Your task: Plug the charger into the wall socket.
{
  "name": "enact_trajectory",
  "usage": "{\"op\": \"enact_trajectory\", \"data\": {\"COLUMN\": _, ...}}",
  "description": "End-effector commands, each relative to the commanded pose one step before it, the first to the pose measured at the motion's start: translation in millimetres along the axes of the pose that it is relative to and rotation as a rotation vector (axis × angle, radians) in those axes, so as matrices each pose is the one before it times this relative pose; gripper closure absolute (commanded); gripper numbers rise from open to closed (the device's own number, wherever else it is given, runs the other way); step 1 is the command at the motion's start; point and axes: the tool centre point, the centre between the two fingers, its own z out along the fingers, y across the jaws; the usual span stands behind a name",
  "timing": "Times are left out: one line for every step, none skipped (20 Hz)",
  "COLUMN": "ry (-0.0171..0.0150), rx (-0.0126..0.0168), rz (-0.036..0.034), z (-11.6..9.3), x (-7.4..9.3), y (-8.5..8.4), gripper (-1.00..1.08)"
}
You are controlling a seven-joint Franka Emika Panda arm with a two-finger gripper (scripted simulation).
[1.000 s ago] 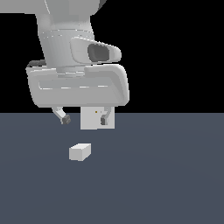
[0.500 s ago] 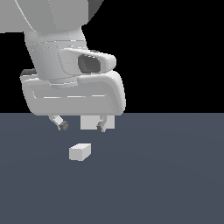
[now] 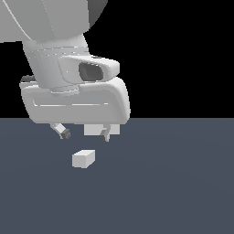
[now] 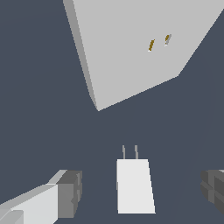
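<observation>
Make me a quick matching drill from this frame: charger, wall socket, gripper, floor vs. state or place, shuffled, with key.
Things:
1. charger
2. wall socket
3. gripper
4. floor

States:
A. open, holding nothing, a finger on each side of the white block in the wrist view
B. lies flat, its two prongs pointing toward the plate, apart from it
C. dark blue-grey, bare around the block
D. pale plate with two small orange slots, mostly hidden behind the hand in the exterior view

Pairs: 1-B, 2-D, 3-A, 4-C
</observation>
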Motion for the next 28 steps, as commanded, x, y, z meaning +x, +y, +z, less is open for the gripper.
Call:
{"op": "enact_trajectory", "data": {"ry": -0.00062, "rx": -0.00029, "rz": 0.0004, "z": 3.83, "x": -2.5, "y": 0.23, "gripper": -0.92}}
{"op": "enact_trajectory", "data": {"ry": -0.00029, "rx": 0.00025, "rz": 0.00057, "z": 2.53, "x": -1.49, "y": 0.12, "gripper": -0.92}}
{"op": "enact_trajectory", "data": {"ry": -0.00027, "rx": 0.00024, "rz": 0.00059, "z": 2.96, "x": -1.73, "y": 0.1, "gripper": -0.92}}
{"op": "enact_trajectory", "data": {"ry": 0.0, "rx": 0.0, "rz": 0.0, "z": 3.31, "x": -2.03, "y": -0.16, "gripper": -0.92}}
{"op": "enact_trajectory", "data": {"ry": -0.00031, "rx": 0.00027, "rz": 0.00088, "z": 3.85, "x": -2.15, "y": 0.2, "gripper": -0.92}}
{"op": "enact_trajectory", "data": {"ry": 0.0, "rx": 0.0, "rz": 0.0, "z": 4.18, "x": -2.48, "y": -0.19, "gripper": -0.92}}
{"op": "enact_trajectory", "data": {"ry": -0.00016, "rx": 0.00015, "rz": 0.00095, "z": 4.23, "x": -2.27, "y": 0.25, "gripper": -0.92}}
{"op": "enact_trajectory", "data": {"ry": 0.0, "rx": 0.0, "rz": 0.0, "z": 3.74, "x": -2.13, "y": -0.15, "gripper": -0.92}}
{"op": "enact_trajectory", "data": {"ry": 0.0, "rx": 0.0, "rz": 0.0, "z": 3.3, "x": -1.85, "y": -0.12, "gripper": -0.92}}
{"op": "enact_trajectory", "data": {"ry": 0.00019, "rx": -0.00014, "rz": 0.00065, "z": 2.8, "x": -1.41, "y": 0.25, "gripper": -0.92}}
{"op": "enact_trajectory", "data": {"ry": 0.0, "rx": 0.0, "rz": 0.0, "z": 2.42, "x": -1.32, "y": -0.08, "gripper": -0.92}}
{"op": "enact_trajectory", "data": {"ry": 0.0, "rx": 0.0, "rz": 0.0, "z": 1.98, "x": -1.07, "y": -0.06, "gripper": -0.92}}
{"op": "enact_trajectory", "data": {"ry": 0.0, "rx": 0.0, "rz": 0.0, "z": 1.54, "x": -0.83, "y": -0.04, "gripper": -0.92}}
{"op": "enact_trajectory", "data": {"ry": 0.00049, "rx": -0.00037, "rz": 0.00031, "z": 0.94, "x": -0.41, "y": 0.21, "gripper": -0.92}}
{"op": "enact_trajectory", "data": {"ry": 0.0, "rx": 0.0, "rz": 0.0, "z": 0.66, "x": -0.35, "y": -0.02, "gripper": -0.92}}
{"op": "enact_trajectory", "data": {"ry": 0.0, "rx": 0.0, "rz": 0.0, "z": 0.22, "x": -0.12, "y": -0.01, "gripper": -0.92}}
{"op": "enact_trajectory", "data": {"ry": 0.0, "rx": 0.0, "rz": 0.0, "z": 0.0, "x": 0.0, "y": 0.0, "gripper": 1.08}}
{"op": "enact_trajectory", "data": {"ry": 0.0, "rx": 0.0, "rz": 0.0, "z": 0.0, "x": 0.0, "y": 0.0, "gripper": 1.08}}
{"op": "enact_trajectory", "data": {"ry": 0.0, "rx": 0.0, "rz": 0.0, "z": 0.0, "x": 0.0, "y": 0.0, "gripper": 1.08}}
{"op": "enact_trajectory", "data": {"ry": 0.0, "rx": 0.0, "rz": 0.0, "z": 0.0, "x": 0.0, "y": 0.0, "gripper": 1.08}}
{"op": "enact_trajectory", "data": {"ry": 0.0, "rx": 0.0, "rz": 0.0, "z": 0.0, "x": 0.0, "y": 0.0, "gripper": 1.08}}
{"op": "enact_trajectory", "data": {"ry": 0.0, "rx": 0.0, "rz": 0.0, "z": 0.0, "x": 0.0, "y": 0.0, "gripper": 1.08}}
{"op": "enact_trajectory", "data": {"ry": 0.0, "rx": 0.0, "rz": 0.0, "z": 0.0, "x": 0.0, "y": 0.0, "gripper": 1.08}}
{"op": "enact_trajectory", "data": {"ry": 0.0, "rx": 0.0, "rz": 0.0, "z": 0.0, "x": 0.0, "y": 0.0, "gripper": 1.08}}
{"op": "enact_trajectory", "data": {"ry": 0.0, "rx": 0.0, "rz": 0.0, "z": 0.0, "x": 0.0, "y": 0.0, "gripper": 1.08}}
{"op": "enact_trajectory", "data": {"ry": 0.0, "rx": 0.0, "rz": 0.0, "z": 0.0, "x": 0.0, "y": 0.0, "gripper": 1.08}}
{"op": "enact_trajectory", "data": {"ry": -0.00066, "rx": -0.00396, "rz": 0.00415, "z": -0.34, "x": 0.24, "y": 3.24, "gripper": 1.08}}
{"op": "enact_trajectory", "data": {"ry": 0.00003, "rx": 0.00033, "rz": -0.0006, "z": -0.1, "x": 0.05, "y": 0.02, "gripper": 1.08}}
